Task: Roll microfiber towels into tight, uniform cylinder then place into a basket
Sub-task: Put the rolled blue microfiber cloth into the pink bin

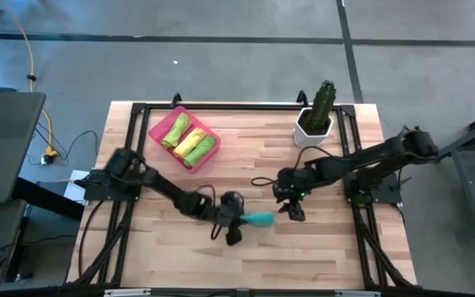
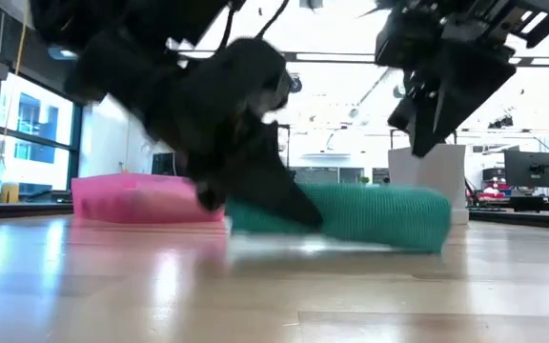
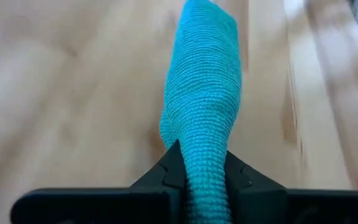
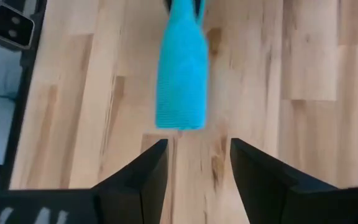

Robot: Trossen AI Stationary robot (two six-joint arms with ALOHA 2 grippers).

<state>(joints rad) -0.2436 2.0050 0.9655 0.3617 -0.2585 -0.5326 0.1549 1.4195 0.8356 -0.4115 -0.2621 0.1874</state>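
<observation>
A teal towel [image 1: 261,219], rolled into a cylinder, lies level near the table's middle; it also shows in the low view [image 2: 379,217]. My left gripper [image 1: 236,224] is shut on the roll's left end. My right gripper [image 1: 291,213] is open and empty, just off the roll's right end [image 4: 180,118] and above it in the low view [image 2: 427,124]. The pink basket [image 1: 159,125] stands at the far left and holds three rolls: lime green [image 1: 174,130], yellow [image 1: 190,142] and green [image 1: 204,151]. My left gripper pinches the teal roll's left end [image 3: 205,163] between its two fingers, and the roll is squeezed narrower there. The fingers come from the table's left, slanting down, and lie along the roll. The roll stretches level away from them, close over the table; I cannot tell whether it touches the wood.
A white pot with a green cactus [image 1: 316,115] stands at the far right. A black frame [image 1: 221,106] runs along the table's edges. Bare wood lies in front of the roll and between the basket and the pot.
</observation>
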